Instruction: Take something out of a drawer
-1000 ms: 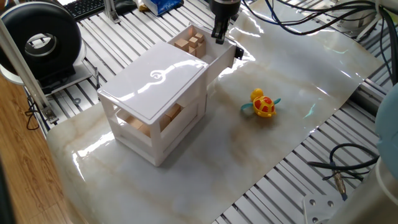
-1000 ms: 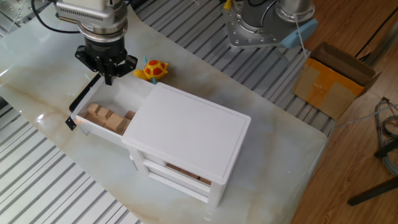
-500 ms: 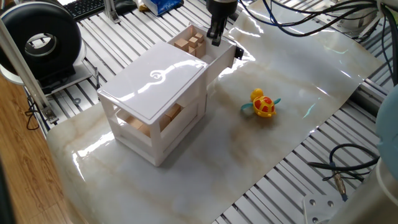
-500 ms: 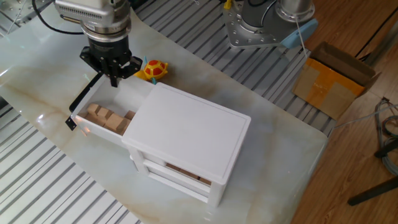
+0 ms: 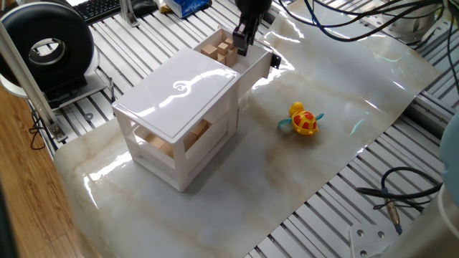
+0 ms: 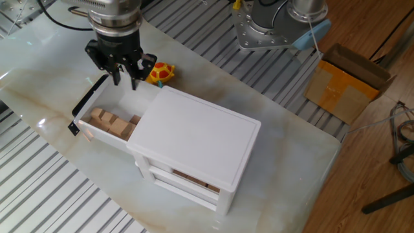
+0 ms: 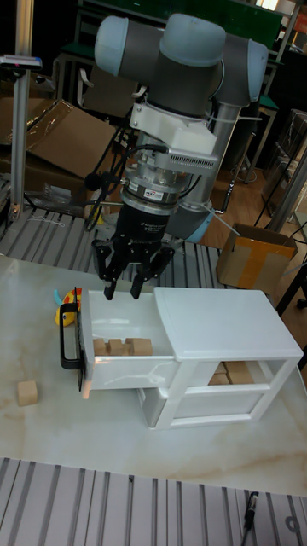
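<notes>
The upper white drawer (image 6: 97,133) of the cabinet (image 6: 197,139) stands pulled out, its black bar handle (image 7: 66,341) at the front. Several light-wood cubes (image 7: 124,346) lie in it, also seen in one fixed view as cubes (image 5: 219,49). My gripper (image 7: 122,292) hangs above the drawer's open inside, just behind the handle, fingers apart and holding nothing. The other fixed view shows the gripper (image 6: 125,77) over the drawer's open inside. In one fixed view the gripper (image 5: 240,41) is beside the cubes.
A yellow-and-red turtle toy (image 5: 303,120) lies on the marble sheet past the drawer. One loose cube (image 7: 27,392) sits on the table left of the handle. The lower tier (image 5: 168,143) holds more cubes. A cardboard box (image 6: 346,81) stands off the table.
The gripper has shifted from the handle side to over the drawer's inside, and its fingers have gone from closed together to spread apart. The drawer has not moved.
</notes>
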`<act>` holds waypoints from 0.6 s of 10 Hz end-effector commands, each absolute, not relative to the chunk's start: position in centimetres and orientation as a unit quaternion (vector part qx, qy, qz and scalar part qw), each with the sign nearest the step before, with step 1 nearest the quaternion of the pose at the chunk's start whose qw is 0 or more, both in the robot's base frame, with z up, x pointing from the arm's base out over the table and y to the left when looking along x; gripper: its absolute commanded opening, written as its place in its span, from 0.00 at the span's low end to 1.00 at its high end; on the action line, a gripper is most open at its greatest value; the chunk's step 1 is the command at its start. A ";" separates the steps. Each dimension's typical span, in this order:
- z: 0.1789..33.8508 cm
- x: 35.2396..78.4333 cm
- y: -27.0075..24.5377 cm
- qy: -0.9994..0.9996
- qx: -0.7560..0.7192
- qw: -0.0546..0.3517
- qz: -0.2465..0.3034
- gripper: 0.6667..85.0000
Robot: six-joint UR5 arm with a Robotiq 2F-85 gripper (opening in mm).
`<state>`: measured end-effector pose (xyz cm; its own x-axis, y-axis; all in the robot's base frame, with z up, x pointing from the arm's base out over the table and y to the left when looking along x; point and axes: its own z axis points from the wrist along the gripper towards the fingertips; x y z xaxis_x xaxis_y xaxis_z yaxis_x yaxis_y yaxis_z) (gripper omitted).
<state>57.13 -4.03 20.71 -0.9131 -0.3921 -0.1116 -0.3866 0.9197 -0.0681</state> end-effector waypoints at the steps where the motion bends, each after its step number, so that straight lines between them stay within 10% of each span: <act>1: 21.0 58.0 -3.0 0.980 -0.187 0.074 -0.010 0.66; 6: 20.0 58.8 -0.5 0.990 -0.126 0.054 0.030 0.61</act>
